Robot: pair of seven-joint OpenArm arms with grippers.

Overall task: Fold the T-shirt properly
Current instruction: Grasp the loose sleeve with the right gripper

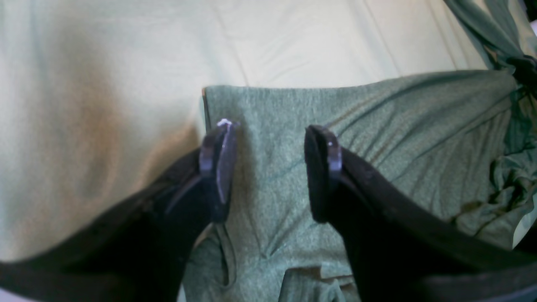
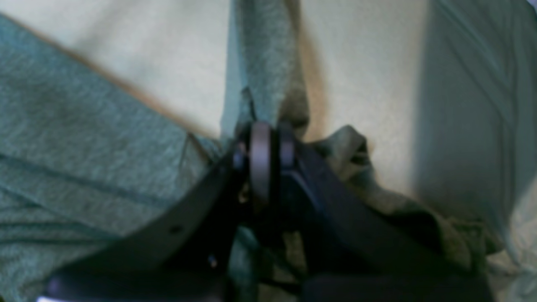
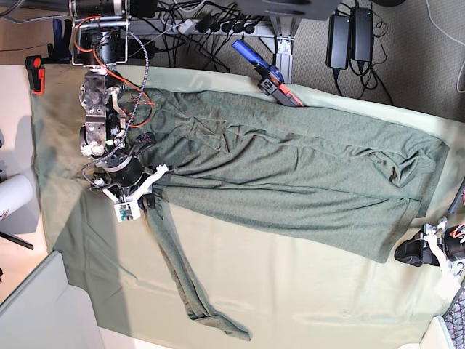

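Surface: a table draped in a pale mint-green table cloth (image 3: 290, 291), with cables and power bricks (image 3: 349, 33) on the floor beyond its far edge
Right gripper (image 2: 262, 138): jaws pressed together, pinching a bunch of the T-shirt (image 3: 290, 174) where the sleeve meets the body; cloth is gathered and crumpled around the fingers
Left gripper (image 1: 272, 138): jaws standing well apart, holding nothing, poised just over a squared corner of the shirt's hem end, with fabric showing between the two fingertips
T-shirt: dark heathered olive-green, spread lengthways across the cloth, wrinkled at the shoulder end; one long sleeve (image 3: 185, 276) trails from the right gripper towards the near edge of the table
Hem end: lies near the left gripper at the base view's right side
Other items: a blue and orange tool (image 3: 267, 74) rests at the far edge of the table, touching the shirt's upper border
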